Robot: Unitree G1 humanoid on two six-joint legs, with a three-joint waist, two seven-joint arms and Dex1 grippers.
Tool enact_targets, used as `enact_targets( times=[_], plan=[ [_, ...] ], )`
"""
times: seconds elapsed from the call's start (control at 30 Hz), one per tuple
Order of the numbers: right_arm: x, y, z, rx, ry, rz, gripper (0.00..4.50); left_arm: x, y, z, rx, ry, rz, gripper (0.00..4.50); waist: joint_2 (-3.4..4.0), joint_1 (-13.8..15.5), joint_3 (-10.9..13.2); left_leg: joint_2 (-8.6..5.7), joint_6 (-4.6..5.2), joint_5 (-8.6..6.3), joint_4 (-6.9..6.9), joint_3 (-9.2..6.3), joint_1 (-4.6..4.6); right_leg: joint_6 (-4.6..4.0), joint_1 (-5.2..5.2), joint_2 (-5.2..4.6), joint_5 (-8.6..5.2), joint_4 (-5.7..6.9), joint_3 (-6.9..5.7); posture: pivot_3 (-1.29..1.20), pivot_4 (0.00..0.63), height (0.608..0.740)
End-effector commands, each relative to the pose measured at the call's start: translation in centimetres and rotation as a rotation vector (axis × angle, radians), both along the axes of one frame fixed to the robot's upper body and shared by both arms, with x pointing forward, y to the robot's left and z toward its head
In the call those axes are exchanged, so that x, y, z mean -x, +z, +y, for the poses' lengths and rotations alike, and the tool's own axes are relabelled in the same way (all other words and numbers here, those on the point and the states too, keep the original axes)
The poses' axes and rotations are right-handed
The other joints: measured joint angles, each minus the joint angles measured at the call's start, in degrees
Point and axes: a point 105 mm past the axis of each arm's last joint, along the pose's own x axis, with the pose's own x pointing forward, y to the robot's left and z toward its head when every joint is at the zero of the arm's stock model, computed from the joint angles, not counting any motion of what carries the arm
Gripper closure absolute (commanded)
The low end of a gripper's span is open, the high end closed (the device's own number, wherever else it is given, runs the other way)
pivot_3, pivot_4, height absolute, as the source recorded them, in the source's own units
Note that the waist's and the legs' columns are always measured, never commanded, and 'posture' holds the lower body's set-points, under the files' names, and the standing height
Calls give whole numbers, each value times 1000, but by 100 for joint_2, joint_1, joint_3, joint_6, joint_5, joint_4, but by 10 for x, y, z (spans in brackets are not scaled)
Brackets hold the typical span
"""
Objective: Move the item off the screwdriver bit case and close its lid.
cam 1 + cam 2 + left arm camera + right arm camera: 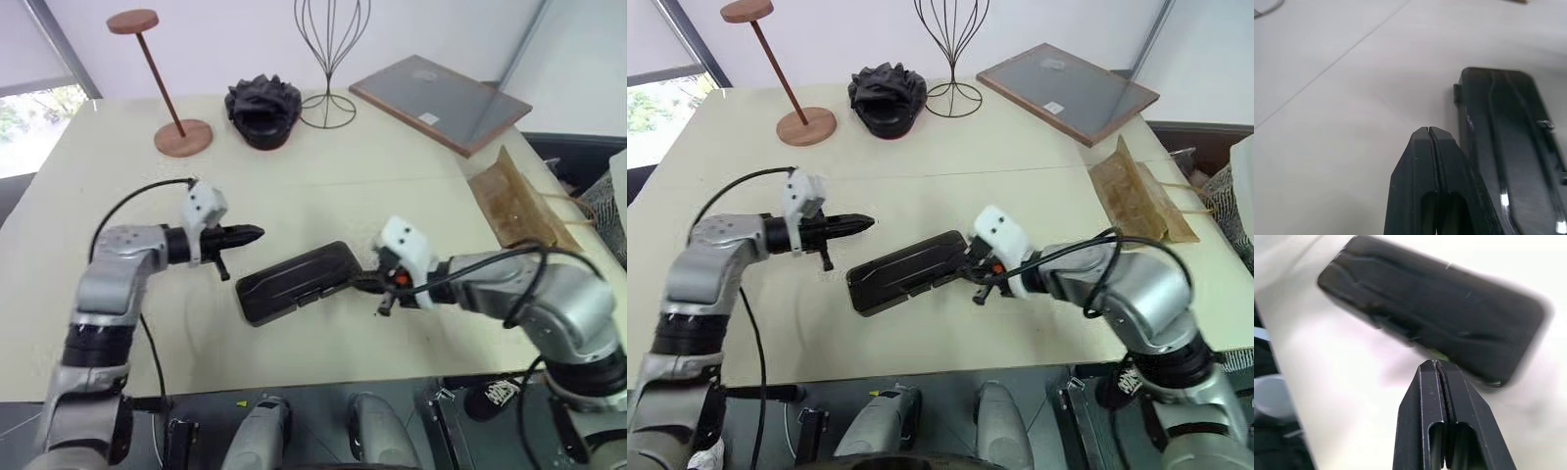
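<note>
No readable text anywhere. A small white label [428,118] sits on the grey panel [441,101] at the far right of the surface, but its print is too small to make out, and the closed case [299,281] shows no legible marking.

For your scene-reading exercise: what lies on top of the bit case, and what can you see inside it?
Nothing lies on the case; the paper bag lies apart near the table's right edge. The lid is down, so the inside is covered and cannot be seen.
</note>
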Motion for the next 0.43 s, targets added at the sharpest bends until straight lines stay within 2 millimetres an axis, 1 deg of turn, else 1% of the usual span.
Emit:
enact_targets(
  times=[0.03,0.07,0.1,0.2,0.27,0.33,0.43],
  plan=[
    [-5,20,-9,4,36,-103,4479,24,18,4,28,23,-24,4500,-11,8,13,0,0,0,0,1,0,0,0,0,0,-1,0,0,150,740],
    [-4,23,-14,19,48,-124,4479,36,17,8,34,34,-4,4500,-9,9,17,0,0,0,0,1,-3,0,-1,-1,0,-4,0,0,150,740],
    [-4,25,-17,29,57,-137,4479,44,15,9,36,42,11,4500,-8,3,23,0,-1,0,0,4,-4,0,-1,-5,1,-6,1,0,150,740],
    [-10,28,-29,43,48,-156,4479,65,10,13,44,74,61,4500,-13,16,29,0,-16,-9,4,12,-6,0,-2,-8,1,-12,2,0,150,740],
    [-14,34,-38,52,34,-179,4479,78,10,15,62,105,76,4500,-12,16,32,1,-18,-9,6,13,-9,-1,-1,-8,0,-14,2,0,150,740],
    [-18,38,-44,53,25,-197,4479,84,10,15,87,125,79,4500,-13,26,33,0,-18,-9,7,16,-9,-3,-1,-11,-1,-16,3,0,150,740],
    [-25,40,-50,52,14,-211,4479,82,8,12,116,141,89,4500,-13,60,33,0,-19,-9,12,18,-8,-6,4,-11,-2,-18,2,0,150,740]
  ],
)
